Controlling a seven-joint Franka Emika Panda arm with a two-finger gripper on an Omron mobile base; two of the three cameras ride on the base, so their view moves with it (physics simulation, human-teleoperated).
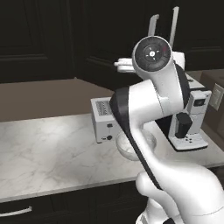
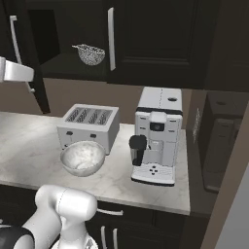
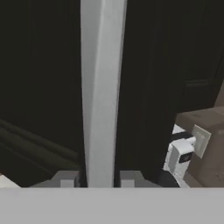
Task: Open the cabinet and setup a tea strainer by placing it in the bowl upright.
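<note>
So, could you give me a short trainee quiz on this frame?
1. True or false: the small silvery mesh tea strainer already sits in the round frosted glass bowl.
2. What stands between the finger tips of the gripper in the hand view? A) a long silver bar handle of the dark wooden cabinet; B) a drawer pull; C) a mug.
3. Which appliance stands on the marble counter just behind the bowl?

Key: 1. False: it lies on the open cabinet's shelf. 2. A. 3. The silver four-slot toaster.
</note>
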